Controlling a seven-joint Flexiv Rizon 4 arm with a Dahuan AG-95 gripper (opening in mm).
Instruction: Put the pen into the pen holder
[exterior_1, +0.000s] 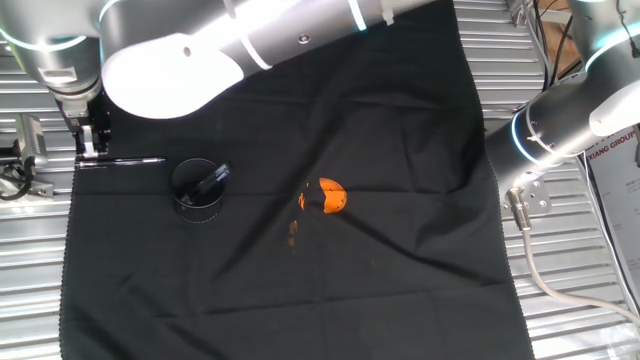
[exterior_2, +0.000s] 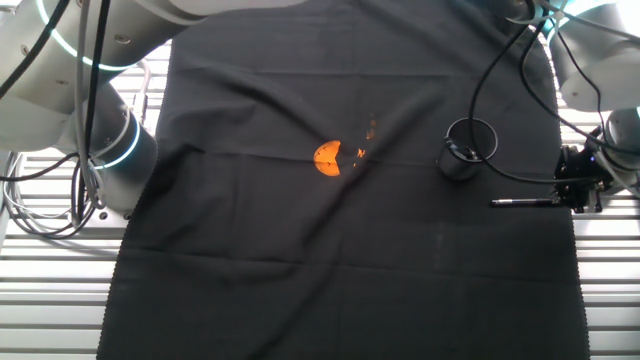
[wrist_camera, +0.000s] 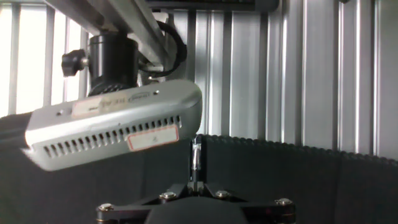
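The pen (exterior_1: 125, 161) is long, thin and dark with silvery glints. It lies level at the cloth's left edge and points towards the pen holder (exterior_1: 197, 192). My gripper (exterior_1: 92, 156) is shut on its outer end. In the other fixed view the pen (exterior_2: 520, 202) sticks out leftwards from my gripper (exterior_2: 570, 199), below and right of the pen holder (exterior_2: 468, 150). In the hand view the pen (wrist_camera: 196, 158) runs straight away from my shut gripper (wrist_camera: 196, 182). The holder is a short black cup. A thicker dark stick (exterior_1: 212, 181) leans inside it.
A small orange object (exterior_1: 332, 197) with orange bits beside it lies mid-cloth, and it also shows in the other fixed view (exterior_2: 327, 158). A black cloth (exterior_1: 300, 280) covers the ribbed metal table (exterior_1: 30, 260). A second arm (exterior_1: 560, 120) stands at the right. A grey camera housing (wrist_camera: 112, 127) fills the hand view's left.
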